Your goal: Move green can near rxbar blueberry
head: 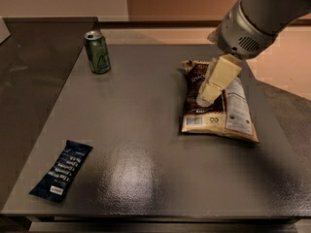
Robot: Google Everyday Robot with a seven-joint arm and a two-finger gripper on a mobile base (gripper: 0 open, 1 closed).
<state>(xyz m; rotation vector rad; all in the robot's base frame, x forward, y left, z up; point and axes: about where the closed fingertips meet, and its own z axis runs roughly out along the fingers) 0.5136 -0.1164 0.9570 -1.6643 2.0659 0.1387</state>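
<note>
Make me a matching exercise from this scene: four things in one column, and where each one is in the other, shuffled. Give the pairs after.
Things
1. green can
2. rxbar blueberry
3. chip bag
4. gripper

Places
A. lying flat by the near left corner of the table
B. in the air over the chip bag
C. standing upright at the far left of the table
D. lying flat on the right half of the table

Pairs: 1-C, 2-A, 3-D, 4-B

The gripper (pixel 206 99), seemingly hovering over the chip bag (pixel 234 116), hides part of its front.
</note>
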